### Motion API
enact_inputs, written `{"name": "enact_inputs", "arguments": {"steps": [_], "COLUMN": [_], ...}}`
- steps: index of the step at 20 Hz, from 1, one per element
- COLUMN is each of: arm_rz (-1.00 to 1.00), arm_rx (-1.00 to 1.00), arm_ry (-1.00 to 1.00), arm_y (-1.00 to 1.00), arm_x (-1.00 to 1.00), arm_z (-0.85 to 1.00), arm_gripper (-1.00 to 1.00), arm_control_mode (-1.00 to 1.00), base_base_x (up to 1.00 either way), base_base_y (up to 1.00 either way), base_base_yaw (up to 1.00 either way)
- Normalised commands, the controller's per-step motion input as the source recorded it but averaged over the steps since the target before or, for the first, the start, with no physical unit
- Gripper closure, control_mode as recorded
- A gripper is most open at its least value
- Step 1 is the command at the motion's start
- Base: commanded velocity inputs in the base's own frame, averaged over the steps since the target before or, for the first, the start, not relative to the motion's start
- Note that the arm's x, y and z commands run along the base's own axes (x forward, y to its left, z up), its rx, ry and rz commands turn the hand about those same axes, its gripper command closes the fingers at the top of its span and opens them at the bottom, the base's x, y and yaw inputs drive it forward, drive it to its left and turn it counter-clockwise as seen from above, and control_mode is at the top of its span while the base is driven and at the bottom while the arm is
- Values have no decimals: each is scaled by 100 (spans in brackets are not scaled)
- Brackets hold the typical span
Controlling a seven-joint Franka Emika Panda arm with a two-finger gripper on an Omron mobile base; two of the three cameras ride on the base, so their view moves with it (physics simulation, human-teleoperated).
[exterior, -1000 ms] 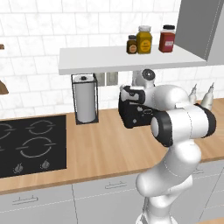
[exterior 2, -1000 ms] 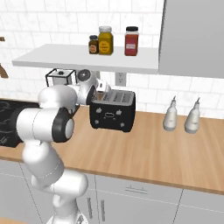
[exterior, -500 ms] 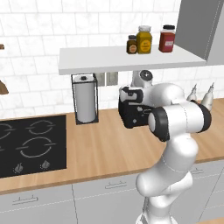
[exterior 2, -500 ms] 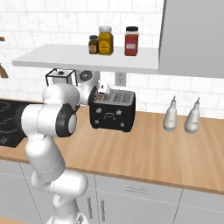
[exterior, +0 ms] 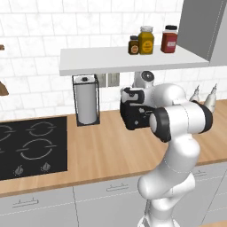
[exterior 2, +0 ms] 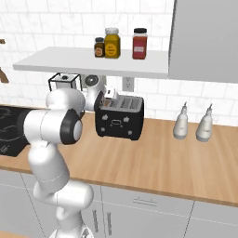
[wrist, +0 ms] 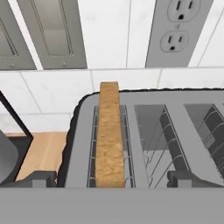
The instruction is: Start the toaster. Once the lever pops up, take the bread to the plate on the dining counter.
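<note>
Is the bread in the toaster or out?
In: the bread stands on edge in the toaster's leftmost slot in the hand view, its top edge showing.

Tan bread [wrist: 109,135] upright (edge-on) in black toaster [wrist: 144,131].

The rendered scene is evenly and brightly lit, with no visible lamp and no glare. No shadow lies under the shelf [exterior: 128,60] on the tiled wall [exterior: 40,40], and the toaster [exterior 2: 119,116] throws none on the counter [exterior 2: 153,158]. All views look slightly soft and low in detail; straight lines stay straight at the edges.
</note>
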Motion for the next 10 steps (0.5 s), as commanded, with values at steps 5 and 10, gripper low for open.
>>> {"name": "enact_inputs", "arguments": {"steps": [5, 10], "arm_rz": [0, 0], "arm_rx": [0, 0], "arm_ry": [0, 0], "arm_y": [0, 0], "arm_x": [12, 6], "arm_z": [0, 0], "arm_gripper": [-100, -100], "arm_control_mode": [-100, -100], "base_base_x": [0, 0], "base_base_y": [0, 0], "base_base_yaw": [0, 0]}}
